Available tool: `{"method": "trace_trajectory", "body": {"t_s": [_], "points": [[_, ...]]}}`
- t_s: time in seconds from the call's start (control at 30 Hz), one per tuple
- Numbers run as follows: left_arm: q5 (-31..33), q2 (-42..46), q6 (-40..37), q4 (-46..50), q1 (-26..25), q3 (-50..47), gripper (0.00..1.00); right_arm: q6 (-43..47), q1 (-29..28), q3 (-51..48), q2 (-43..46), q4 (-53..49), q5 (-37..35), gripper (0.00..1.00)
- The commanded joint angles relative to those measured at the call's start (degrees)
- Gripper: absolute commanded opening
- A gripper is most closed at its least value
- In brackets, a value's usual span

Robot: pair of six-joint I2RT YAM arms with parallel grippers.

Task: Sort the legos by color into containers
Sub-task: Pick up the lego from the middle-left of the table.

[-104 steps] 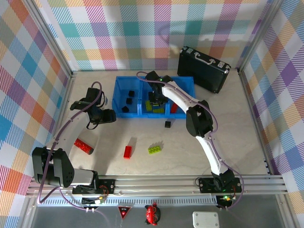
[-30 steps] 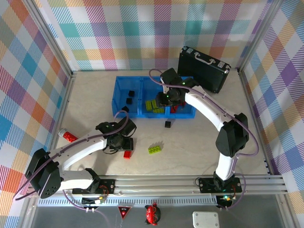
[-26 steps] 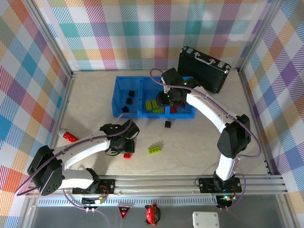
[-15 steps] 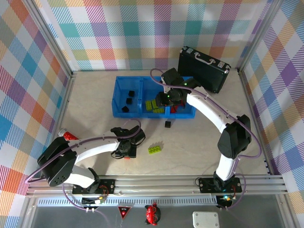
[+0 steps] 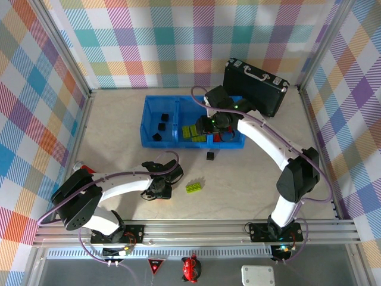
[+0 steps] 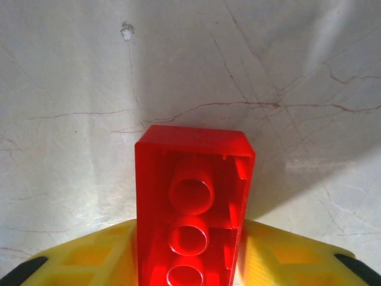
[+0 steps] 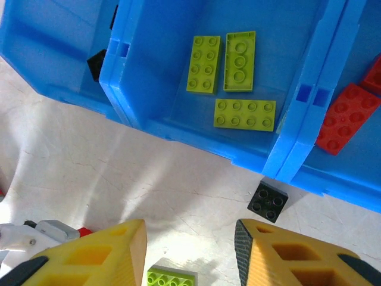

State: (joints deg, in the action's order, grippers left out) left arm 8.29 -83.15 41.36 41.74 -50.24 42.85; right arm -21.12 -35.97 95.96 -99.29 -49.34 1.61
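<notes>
In the left wrist view a red lego lies hollow side up on the table, and both yellow fingers of my left gripper are closing on its sides. A lime-green lego lies just right of that gripper. A small black lego sits in front of the blue tray. My right gripper hovers open over the tray's front wall with nothing in it. Below it, the middle container holds three green legos, the right one red legos, and the left one black legos.
A black hard case stands behind the tray at the right. A red cylinder peeks out by the left arm near the left wall. Metal frame rails border the table on the sides and the near edge.
My left gripper slid right and nearer, down over the red lego, and its fingers are closing on it. The right gripper rose over the tray.
</notes>
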Motion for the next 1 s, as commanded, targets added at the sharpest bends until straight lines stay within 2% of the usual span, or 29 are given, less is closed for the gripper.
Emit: {"method": "trace_trajectory", "body": {"t_s": [0.0, 0.33, 0.6, 0.97], "points": [[1.21, 0.40, 0.68, 0.96, -0.77, -0.31, 0.41, -0.92, -0.16, -0.35, 1.76, -0.23, 0.85, 0.45], [2.17, 1.59, 0.29, 3.82, -0.76, 1.98, 0.37, -0.96, -0.16, 0.09, 2.22, -1.38, -0.31, 0.45], [0.97, 0.86, -0.75, 4.08, -0.75, 6.77, 0.37, -2.10, -0.11, -3.88, 5.04, -1.68, -3.56, 0.45], [-3.88, -7.47, -6.64, 3.29, -0.83, 19.13, 0.37, -5.35, 2.18, -11.35, 11.45, -3.48, -8.00, 0.47]]}}
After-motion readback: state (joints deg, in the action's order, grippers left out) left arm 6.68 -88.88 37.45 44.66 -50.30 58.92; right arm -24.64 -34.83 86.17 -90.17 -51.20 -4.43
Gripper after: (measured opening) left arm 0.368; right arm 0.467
